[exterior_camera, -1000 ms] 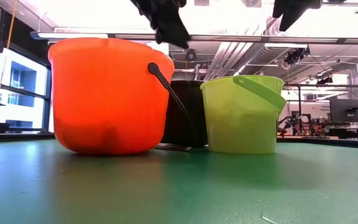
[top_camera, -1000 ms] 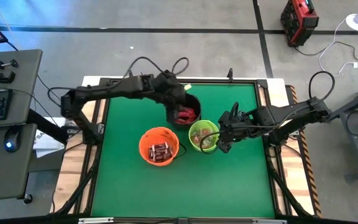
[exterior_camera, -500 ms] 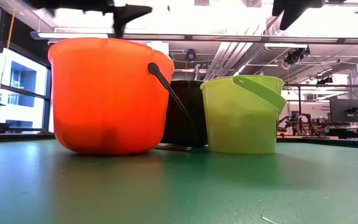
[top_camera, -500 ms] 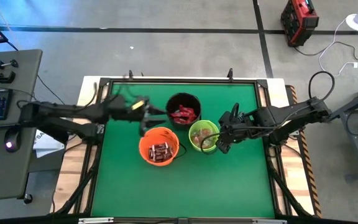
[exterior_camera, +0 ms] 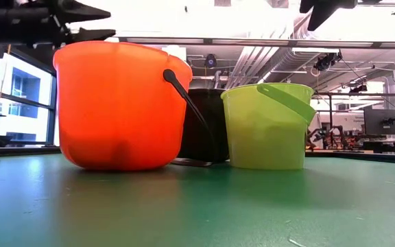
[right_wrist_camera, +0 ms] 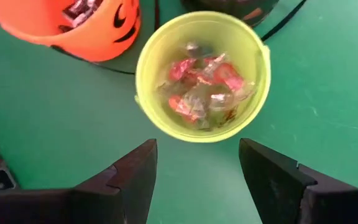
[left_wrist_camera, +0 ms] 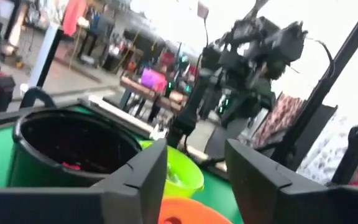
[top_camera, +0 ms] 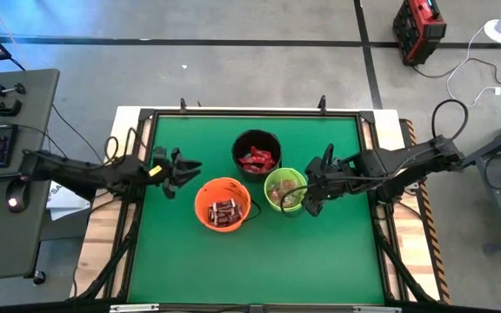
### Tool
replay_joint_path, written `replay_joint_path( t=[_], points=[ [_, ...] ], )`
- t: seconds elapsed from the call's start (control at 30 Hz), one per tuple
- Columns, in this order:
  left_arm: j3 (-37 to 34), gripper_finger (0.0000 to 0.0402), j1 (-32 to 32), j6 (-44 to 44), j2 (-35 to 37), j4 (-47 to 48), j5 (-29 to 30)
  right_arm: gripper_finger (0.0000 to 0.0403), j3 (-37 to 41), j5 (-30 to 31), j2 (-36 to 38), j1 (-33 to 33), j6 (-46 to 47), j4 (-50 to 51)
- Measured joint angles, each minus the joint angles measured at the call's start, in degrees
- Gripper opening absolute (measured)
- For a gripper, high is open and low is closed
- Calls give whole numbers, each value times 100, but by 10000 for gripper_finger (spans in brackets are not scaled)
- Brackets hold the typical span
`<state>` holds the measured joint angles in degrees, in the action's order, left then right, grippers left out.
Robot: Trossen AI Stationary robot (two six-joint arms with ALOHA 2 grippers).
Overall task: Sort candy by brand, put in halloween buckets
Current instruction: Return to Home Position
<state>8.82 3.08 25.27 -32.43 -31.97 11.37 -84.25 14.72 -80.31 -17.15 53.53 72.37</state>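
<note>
Candy (top_camera: 257, 160) sits in the black bucket (top_camera: 241, 144), orange bucket (top_camera: 203, 193) and green bucket (top_camera: 272, 180) at the high view's centre. The left gripper (top_camera: 191, 169), left of orange, and the right gripper (top_camera: 310, 198), right of green, hover with jaws apart, empty.

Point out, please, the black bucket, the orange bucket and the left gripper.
black bucket (exterior_camera: 210, 113): low view, on its side wall.
orange bucket (exterior_camera: 115, 103): low view, on its front wall.
left gripper (top_camera: 195, 170): high view, midway between its fingertips.
</note>
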Motion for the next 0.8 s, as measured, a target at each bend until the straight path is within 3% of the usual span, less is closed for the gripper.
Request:
replay_joint_path(
  t=[0.17, 0.37, 0.47, 0.63, 0.8],
  points=[
    [-552, 100, 48, 8, 579, -569, 103, 220, 0, -111, 0, -247, 39, -14],
    [-819, 13, -17, -345, 1151, -183, -89, 216, 0, -1, 0, -654, 204, 76],
    [-819, 8, -177, -308, 1328, -74, -388, 199, 0, 81, 0, -812, 393, 428],
    [-813, 2, -307, -137, 1472, -37, -555, 128, 494, -26, 413, -964, 388, 246],
    [-813, 3, -307, -286, 1473, 92, -555, 16, 2147, -430, 1786, -883, 476, -1261]
  ],
)
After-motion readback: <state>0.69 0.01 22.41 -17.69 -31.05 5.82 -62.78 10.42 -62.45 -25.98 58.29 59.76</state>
